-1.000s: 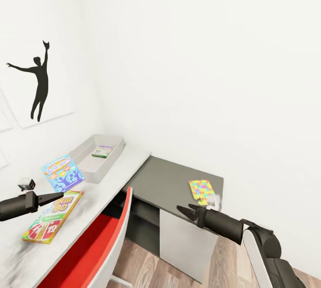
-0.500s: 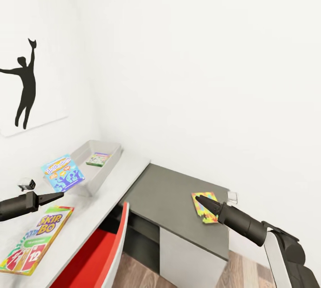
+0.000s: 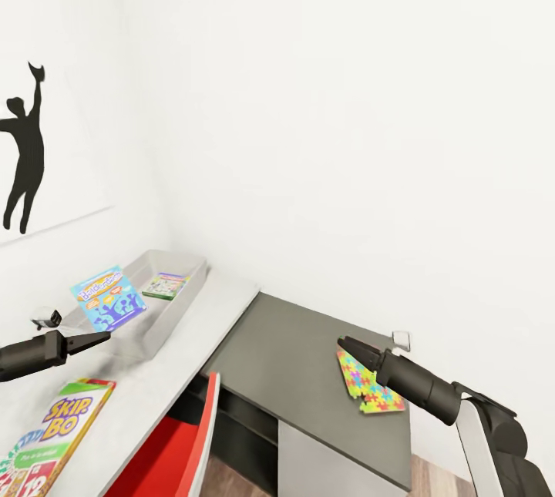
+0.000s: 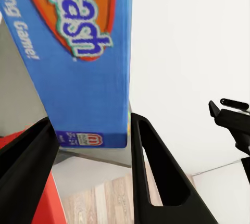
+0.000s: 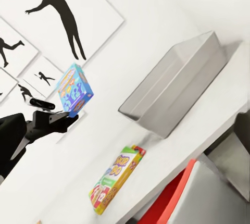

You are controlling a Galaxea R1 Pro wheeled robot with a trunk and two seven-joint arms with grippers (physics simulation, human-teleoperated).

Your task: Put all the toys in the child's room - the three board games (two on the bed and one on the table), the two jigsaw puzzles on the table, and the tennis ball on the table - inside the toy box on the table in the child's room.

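Head view: one green game (image 3: 166, 286) lies in the toy box (image 3: 182, 302). Left claw (image 3: 91, 340) grips the blue game (image 3: 108, 299). Right claw (image 3: 347, 346) looks closed, empty. Skip-Bo (image 3: 50, 435) and the puzzle (image 3: 368, 383) wait.

Premises: child's room in home. Evidence: white walls with black sports-silhouette pictures (image 5: 60, 13); pale desk surface (image 3: 181, 343) carrying Skip-Bo game box (image 3: 48, 435), grey toy bin (image 3: 150, 304); bright jigsaw puzzle (image 3: 368, 383) on lower dark side desk (image 3: 301, 358); red chair (image 3: 173, 451); wood-plank floor (image 3: 239, 481).
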